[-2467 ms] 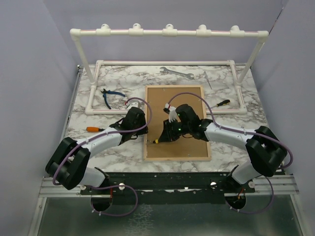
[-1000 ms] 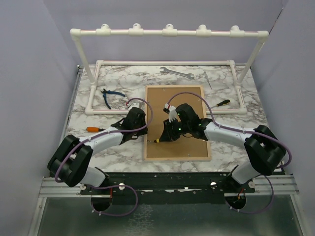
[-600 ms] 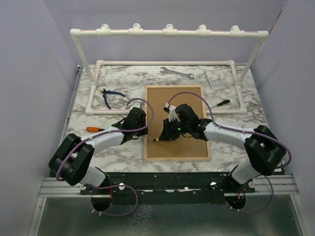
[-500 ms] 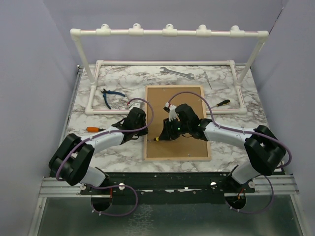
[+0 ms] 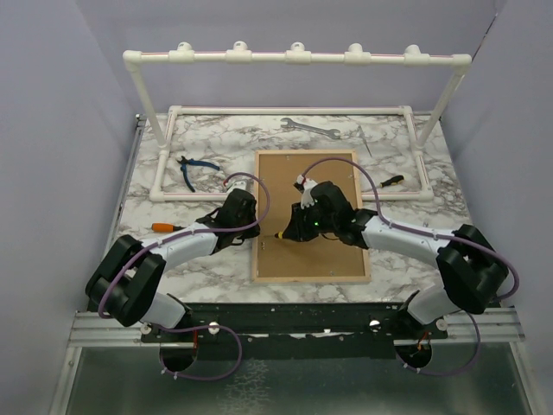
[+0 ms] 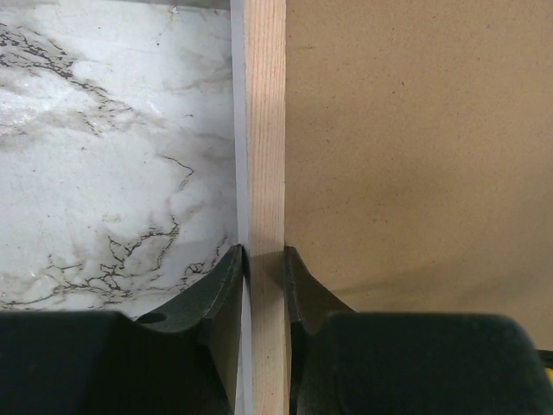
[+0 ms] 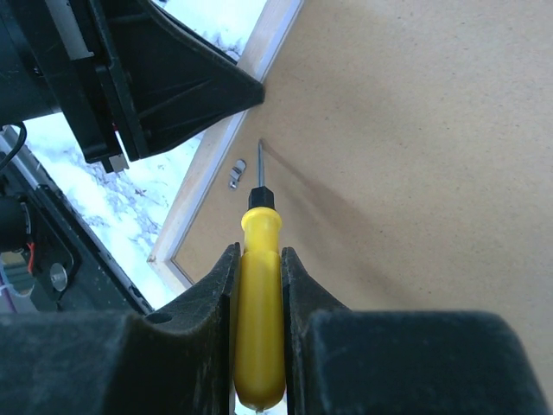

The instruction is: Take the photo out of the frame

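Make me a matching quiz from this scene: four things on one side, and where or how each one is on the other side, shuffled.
1. left hand
2. right hand
3. wrench
4. frame

A. lying face down, brown back up
B. shut on the frame's wooden rim
C. beyond the frame, by the white pipe rack
D. gripping a yellow screwdriver

Pairs: 1-B, 2-D, 3-C, 4-A

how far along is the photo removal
Done: the frame lies face down, back up. In hand: the left tool clamps its wood rim while the right tool holds a yellow screwdriver, tip by a metal clip. Left: backing is on, photo unseen.
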Available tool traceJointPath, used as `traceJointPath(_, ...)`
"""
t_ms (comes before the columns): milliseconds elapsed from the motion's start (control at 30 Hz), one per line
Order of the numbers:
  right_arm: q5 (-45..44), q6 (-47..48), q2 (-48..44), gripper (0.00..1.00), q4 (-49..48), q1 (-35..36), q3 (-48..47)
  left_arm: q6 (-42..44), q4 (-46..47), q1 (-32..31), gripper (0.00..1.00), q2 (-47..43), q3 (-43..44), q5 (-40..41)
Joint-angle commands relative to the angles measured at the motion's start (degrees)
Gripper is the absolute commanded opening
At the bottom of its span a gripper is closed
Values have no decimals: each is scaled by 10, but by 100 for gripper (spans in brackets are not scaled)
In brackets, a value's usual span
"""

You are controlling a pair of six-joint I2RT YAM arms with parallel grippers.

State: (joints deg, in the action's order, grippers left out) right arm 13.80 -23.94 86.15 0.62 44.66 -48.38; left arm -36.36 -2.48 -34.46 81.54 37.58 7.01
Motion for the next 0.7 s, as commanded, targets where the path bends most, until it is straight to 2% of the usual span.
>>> traceJointPath(0, -38, 4, -30, 1, 14, -2, 21, 9, -8, 4, 16, -4, -14, -5)
traceJointPath(267, -86, 5, -88, 1, -1, -2, 30, 4, -18, 4, 16, -29, -27, -16)
traceJointPath(500, -87, 59, -39, 1, 37, -6, -49, 1, -23, 4, 17, -51, -45, -15)
traceJointPath(567, -69, 72, -17, 1, 44, -15, -76, 3, -27, 4, 22, -57, -45, -14)
traceJointPath(667, -40, 80, 12, 1, 38, -33, -107, 4, -39, 4, 35, -68, -39, -3)
